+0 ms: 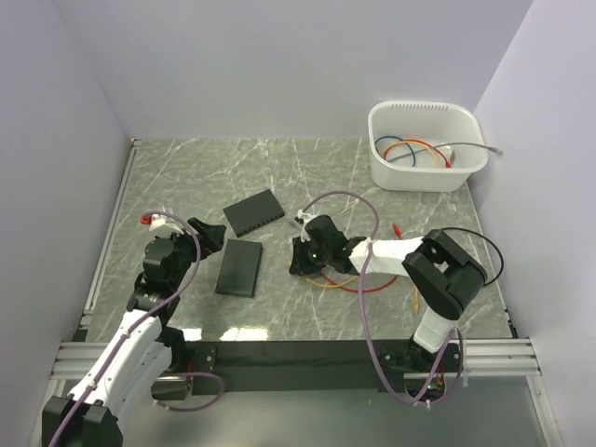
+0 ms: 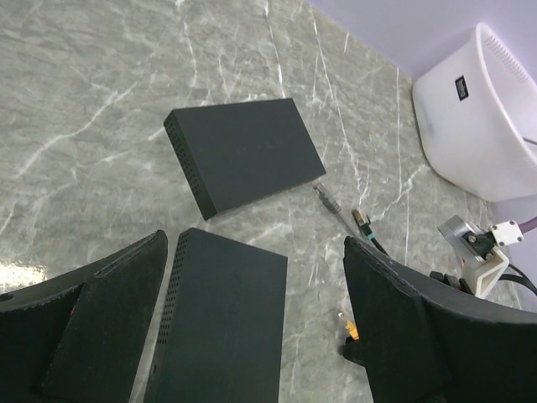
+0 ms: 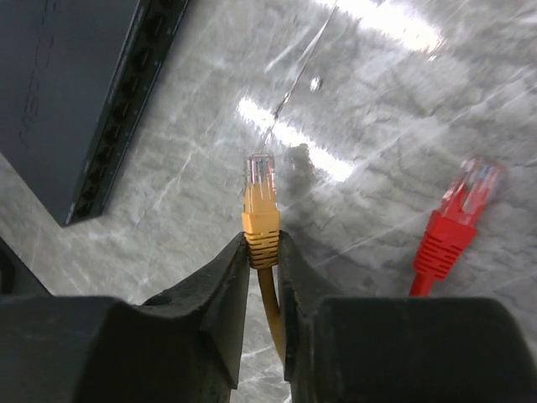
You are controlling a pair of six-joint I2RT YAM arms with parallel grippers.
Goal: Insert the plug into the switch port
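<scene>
We see the right gripper (image 3: pixel 264 277) with its jaws clamped on the orange plug (image 3: pixel 260 197). The fingers pinch the orange boot just behind the clear connector, which sticks out ahead of the fingertips and is held above the marble table (image 3: pixel 394 117). The plug's orange cable runs back between the fingers. Up and to the left in the right wrist view lies a dark network switch (image 3: pixel 59 84), its row of ports (image 3: pixel 126 105) along the edge that faces the plug. The plug tip is near that edge but clear of it, with bare table between them. A red plug (image 3: pixel 457 222) lies on the table to the right of the orange one, apart from it. In the left wrist view the left gripper (image 2: pixel 252 327) hangs with its jaws wide apart and nothing between them, over the nearer switch. A second switch (image 2: pixel 243 151) lies flat beyond it, and two loose cable ends (image 2: pixel 329 200) rest on the marble to the right of that one. From above, a white tub (image 1: pixel 382 163) holding coiled cables stands at the far right corner.
</scene>
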